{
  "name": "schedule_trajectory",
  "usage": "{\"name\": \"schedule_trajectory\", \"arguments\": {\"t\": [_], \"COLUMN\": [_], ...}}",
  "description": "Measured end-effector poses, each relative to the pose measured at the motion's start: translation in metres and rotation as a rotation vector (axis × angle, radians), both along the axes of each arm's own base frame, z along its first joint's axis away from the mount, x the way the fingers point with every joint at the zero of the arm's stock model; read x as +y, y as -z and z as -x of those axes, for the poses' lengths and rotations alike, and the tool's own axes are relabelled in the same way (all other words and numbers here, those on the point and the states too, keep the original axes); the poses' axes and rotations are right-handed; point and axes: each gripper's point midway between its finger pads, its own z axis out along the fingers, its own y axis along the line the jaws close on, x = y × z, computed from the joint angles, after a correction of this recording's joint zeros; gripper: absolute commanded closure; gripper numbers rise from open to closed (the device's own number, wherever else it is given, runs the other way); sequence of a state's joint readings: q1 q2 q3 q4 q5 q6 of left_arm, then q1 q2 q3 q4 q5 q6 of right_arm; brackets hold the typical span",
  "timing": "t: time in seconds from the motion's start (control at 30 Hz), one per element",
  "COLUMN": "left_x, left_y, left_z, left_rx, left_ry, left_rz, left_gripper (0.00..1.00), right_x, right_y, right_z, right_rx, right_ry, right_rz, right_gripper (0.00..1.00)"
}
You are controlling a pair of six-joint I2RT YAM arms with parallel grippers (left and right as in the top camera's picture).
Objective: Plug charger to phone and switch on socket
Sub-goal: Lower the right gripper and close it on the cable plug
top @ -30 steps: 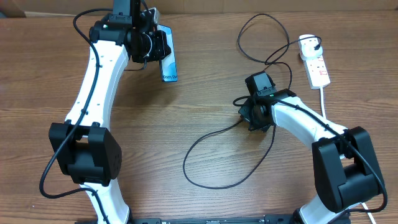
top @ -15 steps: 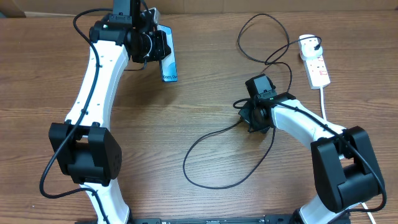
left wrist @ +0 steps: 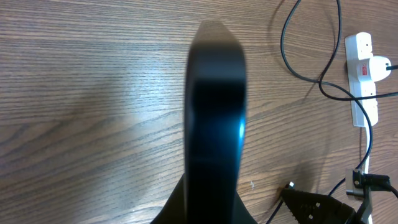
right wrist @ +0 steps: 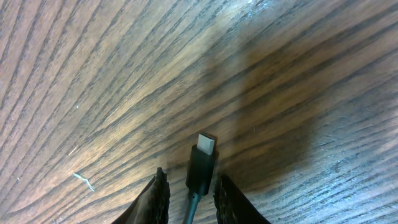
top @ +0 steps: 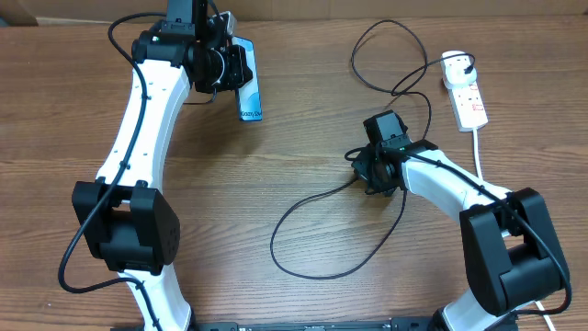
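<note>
L gripper (top: 228, 66) is clamped on the phone (top: 250, 97), held on edge well left of the socket (top: 470, 103). R gripper (right wrist: 189, 186) is open around the charger (right wrist: 202, 163) just behind its tip, left of the socket and nearer me. The plug (top: 457, 64) looks seated in the socket. Left to do, I reckon: tip into phone, flip switch. Count: 1 phone, 1 charger, 1 socket, 2 grippers.

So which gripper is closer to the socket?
Right. The right gripper, open around the charger, is near the socket; the left gripper, holding the phone, is far across the table.
</note>
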State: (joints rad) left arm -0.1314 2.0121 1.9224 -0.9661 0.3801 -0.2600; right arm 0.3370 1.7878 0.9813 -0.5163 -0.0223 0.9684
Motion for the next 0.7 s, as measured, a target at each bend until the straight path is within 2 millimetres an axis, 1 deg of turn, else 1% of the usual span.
{"name": "schedule_trajectory", "arguments": {"t": [0.07,0.13,0.7], "left_x": [0.0,0.0,0.0001], "left_y": [0.0,0.0,0.0003], "left_z": [0.0,0.0001,0.0005], "left_rx": [0.0,0.0,0.002], "left_ry": [0.0,0.0,0.0], "left_rz": [0.0,0.0,0.0], "left_gripper": [0.96,0.96,0.96], "right_x": [-0.0001,-0.0001,0.0009], "right_y": [-0.0001,0.0,0.001], "right_z": [0.0001,0.0001,0.0008], "right_rx": [0.0,0.0,-0.017], "right_ry": [0.0,0.0,0.005], "right_rz": [0.0,0.0,-0.015], "right_gripper": [0.77,0.81,0.81]}}
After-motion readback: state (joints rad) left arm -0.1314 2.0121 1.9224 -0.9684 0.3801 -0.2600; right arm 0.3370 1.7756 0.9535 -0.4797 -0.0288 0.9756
